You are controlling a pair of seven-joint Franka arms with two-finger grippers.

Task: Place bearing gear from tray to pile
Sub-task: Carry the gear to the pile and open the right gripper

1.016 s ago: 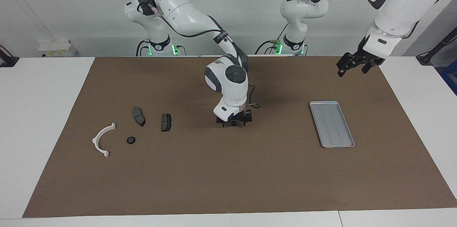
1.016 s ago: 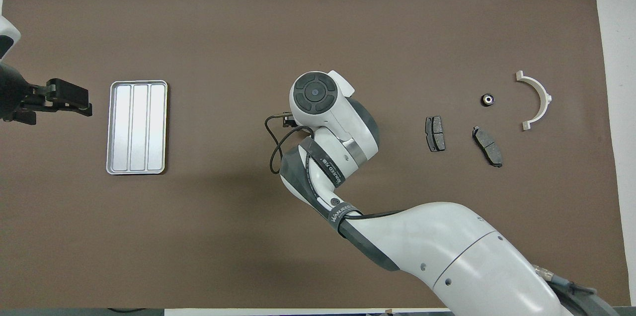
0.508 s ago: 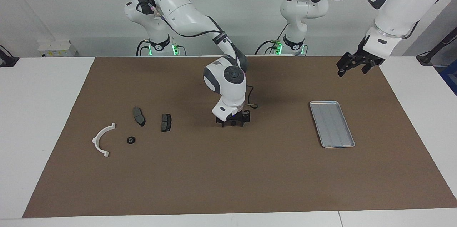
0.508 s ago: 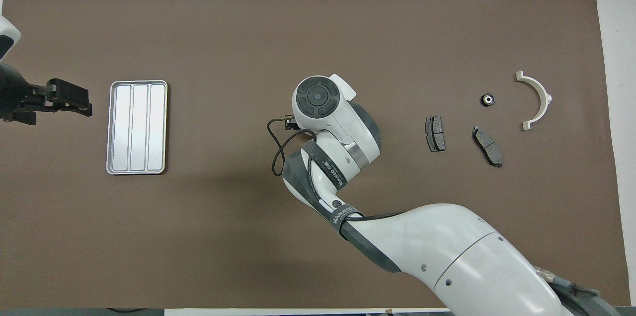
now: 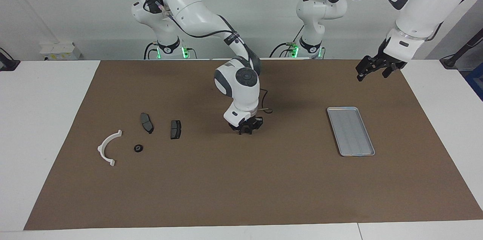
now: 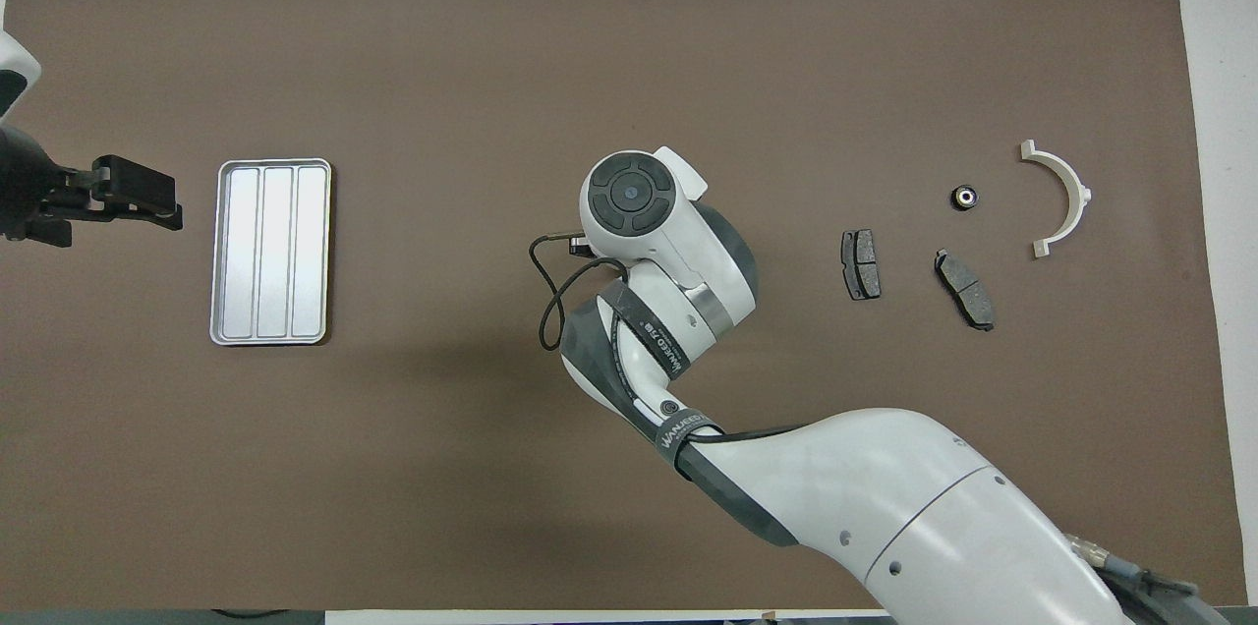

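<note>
The bearing gear, a small dark ring, lies on the mat in the pile between the white half-ring bracket and the two brake pads. The silver tray sits empty toward the left arm's end. My right gripper hangs low over the middle of the mat, partly closed, with nothing visibly in it; the overhead view hides it under its own wrist. My left gripper waits open in the air beside the tray.
A brown mat covers most of the white table. The right arm's cable loops out beside its wrist.
The right gripper's fingers have partly closed from wide open, and its wrist has shifted slightly toward the pile. The left arm has not moved.
</note>
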